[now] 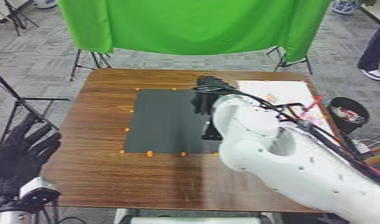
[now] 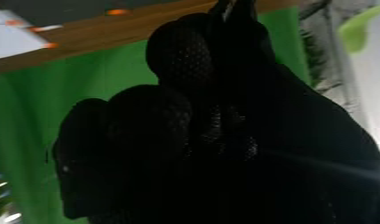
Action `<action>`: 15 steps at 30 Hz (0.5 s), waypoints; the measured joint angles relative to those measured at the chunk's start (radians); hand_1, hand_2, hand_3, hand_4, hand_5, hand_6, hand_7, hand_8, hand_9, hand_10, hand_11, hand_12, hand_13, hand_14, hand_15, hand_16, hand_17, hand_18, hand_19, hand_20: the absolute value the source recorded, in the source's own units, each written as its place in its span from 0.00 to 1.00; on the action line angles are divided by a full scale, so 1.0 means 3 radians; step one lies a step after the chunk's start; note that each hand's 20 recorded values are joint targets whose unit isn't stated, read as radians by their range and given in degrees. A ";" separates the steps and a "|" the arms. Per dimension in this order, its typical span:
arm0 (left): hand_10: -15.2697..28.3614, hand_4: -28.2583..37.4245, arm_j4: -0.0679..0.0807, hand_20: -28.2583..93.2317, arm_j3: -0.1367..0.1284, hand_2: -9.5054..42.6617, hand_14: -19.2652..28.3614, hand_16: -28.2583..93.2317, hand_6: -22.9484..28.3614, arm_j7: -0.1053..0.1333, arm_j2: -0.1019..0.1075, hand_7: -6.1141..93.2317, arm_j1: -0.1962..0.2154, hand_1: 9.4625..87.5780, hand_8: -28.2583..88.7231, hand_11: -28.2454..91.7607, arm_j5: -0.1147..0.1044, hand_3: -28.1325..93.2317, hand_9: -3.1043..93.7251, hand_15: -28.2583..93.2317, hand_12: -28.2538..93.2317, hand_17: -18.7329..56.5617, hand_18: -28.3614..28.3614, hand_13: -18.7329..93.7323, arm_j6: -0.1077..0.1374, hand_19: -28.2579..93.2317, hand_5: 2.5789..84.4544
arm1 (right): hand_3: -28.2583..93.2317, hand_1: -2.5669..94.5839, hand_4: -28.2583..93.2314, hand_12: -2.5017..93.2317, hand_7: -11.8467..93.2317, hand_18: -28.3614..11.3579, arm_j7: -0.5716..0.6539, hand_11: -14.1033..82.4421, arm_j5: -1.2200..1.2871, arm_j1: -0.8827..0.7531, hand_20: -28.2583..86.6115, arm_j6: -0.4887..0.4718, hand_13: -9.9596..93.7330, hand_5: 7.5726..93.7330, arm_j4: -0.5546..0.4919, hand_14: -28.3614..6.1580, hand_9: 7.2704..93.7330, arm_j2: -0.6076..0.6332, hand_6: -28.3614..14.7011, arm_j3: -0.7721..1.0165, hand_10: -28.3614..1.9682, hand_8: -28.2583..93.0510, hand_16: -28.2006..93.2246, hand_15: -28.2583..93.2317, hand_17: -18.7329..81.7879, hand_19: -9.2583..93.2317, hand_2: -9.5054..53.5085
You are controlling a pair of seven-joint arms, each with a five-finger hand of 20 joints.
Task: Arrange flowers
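Brown wooden table [image 1: 93,175], green cloth [image 1: 200,30] hanging beyond it.
From where I stand, the right hand [image 1: 204,100] is at the dark mat's [image 1: 169,120] far right part; whether it grips anything, I can't tell. The left hand [image 1: 25,155] is partly open beside the table's left edge. Reddish bits [image 1: 313,104] sit at the white sheet's [image 1: 257,86] right side, too small to call flowers.

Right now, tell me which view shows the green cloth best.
The head view: the green cloth hangs unobstructed beyond the table, cut off at the top. The right wrist view shows parts of it behind the right hand.
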 measured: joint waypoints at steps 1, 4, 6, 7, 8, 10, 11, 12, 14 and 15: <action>0.74 0.09 0.0001 0.27 0.0000 0.30 0.94 0.15 0.56 -0.0094 -0.0045 0.15 -0.0032 0.25 0.18 0.43 0.0078 0.75 0.32 0.66 0.33 0.13 0.97 0.33 -0.0008 0.63 0.35 | 0.86 0.59 0.09 0.26 0.37 0.54 -0.0007 0.61 0.0000 0.0031 0.56 -0.0009 0.96 0.86 0.0041 0.61 0.94 -0.0076 0.50 -0.0038 0.44 0.46 0.39 0.77 0.90 1.00 0.03; 0.75 0.09 0.0011 0.27 0.0006 0.30 0.94 0.15 0.56 -0.0377 -0.0195 0.15 -0.0170 0.25 0.18 0.43 0.0302 0.75 0.32 0.66 0.33 0.13 0.96 0.33 -0.0042 0.63 0.35 | 0.86 0.59 0.09 0.26 0.37 0.54 -0.0016 0.61 -0.0007 0.0134 0.56 0.0004 0.96 0.86 0.0158 0.61 0.94 -0.0267 0.50 -0.0216 0.45 0.46 0.39 0.77 0.90 1.00 0.03; 0.75 0.09 0.0023 0.27 0.0033 0.30 0.94 0.15 0.56 -0.0444 -0.0255 0.15 -0.0265 0.25 0.18 0.43 0.0330 0.75 0.32 0.66 0.33 0.13 0.96 0.33 -0.0062 0.63 0.35 | 0.86 0.59 0.09 0.27 0.37 0.54 -0.0035 0.61 -0.0003 0.0192 0.56 0.0013 0.96 0.85 0.0244 0.61 0.94 -0.0377 0.50 -0.0338 0.45 0.46 0.39 0.77 0.90 1.00 0.03; 0.75 0.09 0.0031 0.27 0.0053 0.30 0.94 0.15 0.56 -0.0444 -0.0268 0.15 -0.0305 0.25 0.18 0.43 0.0328 0.75 0.32 0.66 0.33 0.13 0.96 0.33 -0.0069 0.63 0.35 | 0.86 0.59 0.09 0.27 0.37 0.54 -0.0051 0.61 0.0005 0.0206 0.56 0.0013 0.96 0.85 0.0296 0.61 0.94 -0.0434 0.50 -0.0377 0.45 0.46 0.39 0.77 0.90 1.00 0.03; 0.75 0.09 0.0041 0.27 0.0078 0.30 0.94 0.15 0.56 -0.0440 -0.0273 0.15 -0.0343 0.25 0.18 0.43 0.0324 0.75 0.32 0.66 0.33 0.13 0.96 0.33 -0.0075 0.63 0.35 | 0.86 0.59 0.09 0.27 0.37 0.54 -0.0068 0.61 0.0019 0.0211 0.56 0.0013 0.96 0.85 0.0354 0.62 0.94 -0.0494 0.50 -0.0403 0.45 0.46 0.39 0.77 0.90 1.00 0.03; 0.75 0.09 0.0061 0.27 0.0131 0.30 0.94 0.15 0.56 -0.0433 -0.0271 0.15 -0.0409 0.25 0.18 0.43 0.0320 0.75 0.32 0.66 0.33 0.13 0.96 0.33 -0.0086 0.63 0.35 | 0.86 0.59 0.09 0.27 0.37 0.53 -0.0097 0.61 0.0050 0.0211 0.56 0.0013 0.96 0.85 0.0484 0.61 0.94 -0.0616 0.51 -0.0439 0.45 0.46 0.39 0.77 0.90 1.00 0.03; 0.75 0.09 0.0069 0.27 0.0153 0.30 0.94 0.15 0.56 -0.0430 -0.0267 0.15 -0.0438 0.25 0.18 0.43 0.0319 0.75 0.32 0.66 0.33 0.13 0.96 0.33 -0.0090 0.63 0.35 | 0.86 0.59 0.09 0.27 0.37 0.53 -0.0106 0.61 0.0075 0.0211 0.56 0.0012 0.96 0.85 0.0555 0.62 0.94 -0.0675 0.51 -0.0459 0.45 0.46 0.39 0.77 0.90 1.00 0.04; 0.75 0.09 0.0077 0.27 0.0174 0.30 0.94 0.15 0.56 -0.0430 -0.0261 0.15 -0.0464 0.25 0.18 0.43 0.0319 0.75 0.32 0.66 0.33 0.13 0.96 0.33 -0.0094 0.63 0.35 | 0.86 0.59 0.09 0.27 0.37 0.53 -0.0109 0.61 0.0109 0.0211 0.56 0.0011 0.96 0.85 0.0622 0.62 0.94 -0.0730 0.51 -0.0477 0.46 0.46 0.39 0.77 0.90 1.00 0.04; 0.75 0.10 0.0091 0.27 0.0212 0.30 0.94 0.15 0.56 -0.0435 -0.0250 0.15 -0.0521 0.25 0.18 0.43 0.0323 0.75 0.32 0.66 0.33 0.13 0.96 0.33 -0.0104 0.63 0.35 | 0.86 0.59 0.09 0.27 0.37 0.53 -0.0109 0.61 0.0190 0.0216 0.56 0.0012 0.96 0.85 0.0740 0.61 0.94 -0.0820 0.51 -0.0525 0.46 0.45 0.39 0.77 0.90 1.00 0.04; 0.75 0.10 0.0097 0.27 0.0226 0.30 0.94 0.15 0.56 -0.0441 -0.0244 0.15 -0.0549 0.25 0.18 0.43 0.0327 0.75 0.32 0.66 0.33 0.13 0.96 0.33 -0.0109 0.63 0.35 | 0.86 0.58 0.09 0.27 0.38 0.53 -0.0108 0.61 0.0224 0.0224 0.56 0.0017 0.96 0.85 0.0785 0.61 0.94 -0.0851 0.51 -0.0559 0.46 0.45 0.39 0.77 0.89 1.00 0.04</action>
